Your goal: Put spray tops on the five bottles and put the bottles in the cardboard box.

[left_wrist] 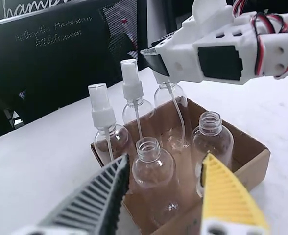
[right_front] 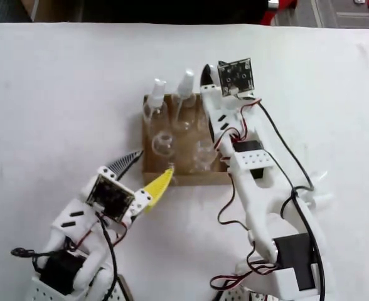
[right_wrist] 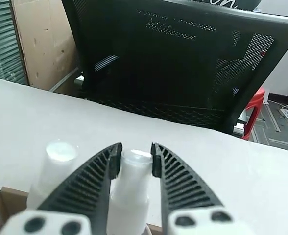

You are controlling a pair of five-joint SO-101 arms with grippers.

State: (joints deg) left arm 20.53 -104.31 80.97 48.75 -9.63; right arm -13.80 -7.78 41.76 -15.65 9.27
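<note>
We are fitting the third spray top (right_wrist: pixel 129 193) into its bottle (left_wrist: pixel 179 96); the right gripper (right_wrist: pixel 135 149) clasps it, the left gripper (left_wrist: pixel 166 157) hangs open. Next, we judge, it needs pressing straight down.

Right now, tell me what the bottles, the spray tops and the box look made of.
Bottles: clear, glossy plastic or perhaps glass; you see straight through them. Spray tops: opaque white, smooth, likely plastic. Cardboard box: brown matte cardboard, with a raw cut rim.
</note>
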